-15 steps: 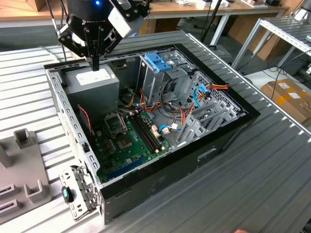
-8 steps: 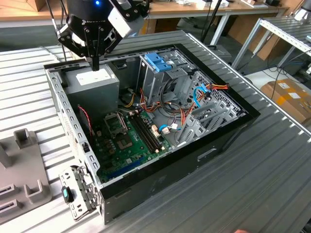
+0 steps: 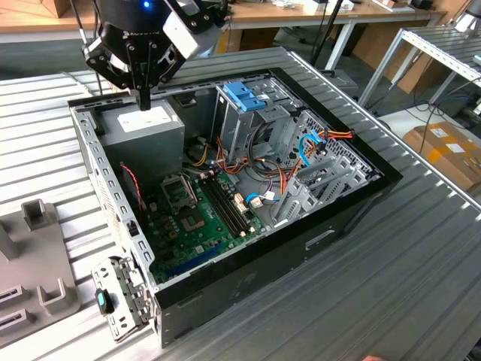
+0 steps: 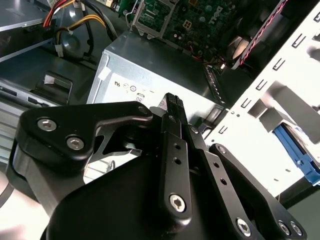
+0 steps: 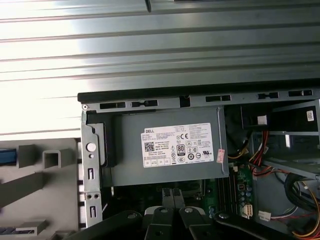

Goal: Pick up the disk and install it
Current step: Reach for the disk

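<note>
While the gripper (image 3: 143, 99) hangs closed and empty over the power supply (image 3: 143, 129) in a corner of the case (image 3: 301, 259), the disk (image 4: 296, 150), judged by its blue rail, lies outside the case wall on the grey fixture (image 3: 37, 252); its long axis is unclear.

The arm's (image 3: 128, 34) black pincer (image 3: 144, 102) points straight down, its two fingers (image 4: 174, 106) closed flat against each other.
</note>
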`<state>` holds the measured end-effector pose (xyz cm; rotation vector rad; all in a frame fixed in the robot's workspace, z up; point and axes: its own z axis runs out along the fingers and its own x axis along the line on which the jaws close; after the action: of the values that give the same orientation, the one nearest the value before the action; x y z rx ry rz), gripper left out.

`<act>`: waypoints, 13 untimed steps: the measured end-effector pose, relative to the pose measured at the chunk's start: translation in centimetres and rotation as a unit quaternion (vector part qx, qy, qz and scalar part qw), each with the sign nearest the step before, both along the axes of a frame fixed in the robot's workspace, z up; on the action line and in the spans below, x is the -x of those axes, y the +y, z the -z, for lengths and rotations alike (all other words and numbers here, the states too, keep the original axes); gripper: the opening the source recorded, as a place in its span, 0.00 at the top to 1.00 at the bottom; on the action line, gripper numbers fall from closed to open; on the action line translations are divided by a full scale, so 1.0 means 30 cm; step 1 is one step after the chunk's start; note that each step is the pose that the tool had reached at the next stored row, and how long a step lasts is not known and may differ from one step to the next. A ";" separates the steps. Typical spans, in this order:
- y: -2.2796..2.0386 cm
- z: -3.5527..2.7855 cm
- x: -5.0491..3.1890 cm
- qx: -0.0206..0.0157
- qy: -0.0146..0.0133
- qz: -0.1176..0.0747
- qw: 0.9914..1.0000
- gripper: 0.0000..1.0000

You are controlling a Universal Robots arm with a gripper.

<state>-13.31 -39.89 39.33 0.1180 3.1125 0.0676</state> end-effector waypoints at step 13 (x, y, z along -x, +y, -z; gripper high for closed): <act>0.000 0.000 0.057 0.000 0.000 0.000 1.000 0.89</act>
<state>-15.01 -39.89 39.33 0.1181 3.1125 0.0677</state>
